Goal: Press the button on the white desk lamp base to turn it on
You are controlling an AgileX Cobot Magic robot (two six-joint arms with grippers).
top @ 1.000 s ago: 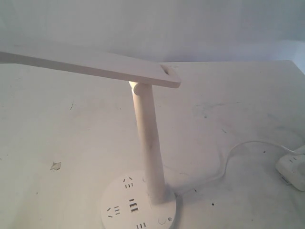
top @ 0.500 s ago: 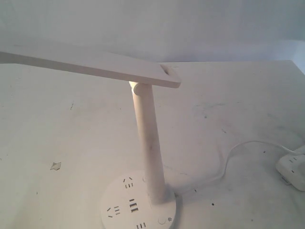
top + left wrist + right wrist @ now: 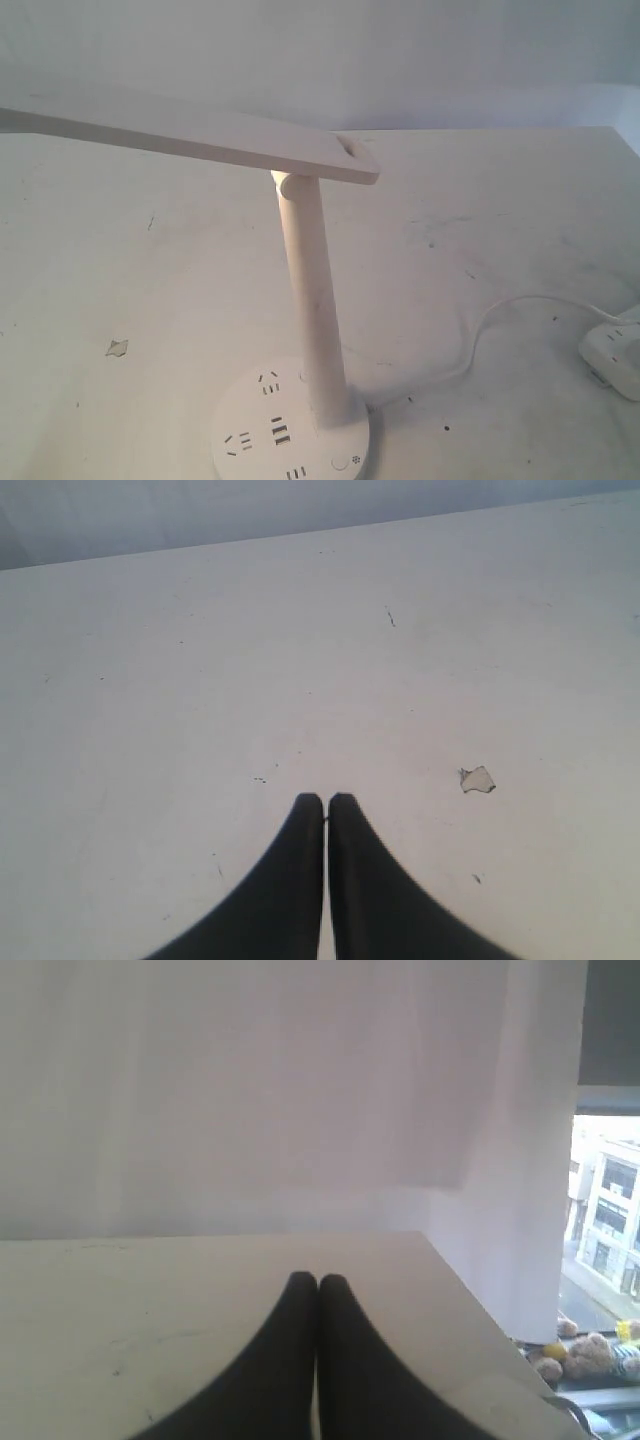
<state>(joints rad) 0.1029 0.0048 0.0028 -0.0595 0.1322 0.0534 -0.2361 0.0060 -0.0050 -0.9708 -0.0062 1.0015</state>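
One white desk lamp (image 3: 315, 300), one button (image 3: 341, 462) on its base (image 3: 318, 448), stands on the table (image 3: 150, 300); only wrist views show the left hand (image 3: 326, 798) and right hand (image 3: 318, 1278), both pinched closed, empty.

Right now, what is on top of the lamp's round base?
On the white desk lamp base stand the pole, dark socket slots, USB ports and the small round button. The pole covers the part behind it; the front edge is cut off.
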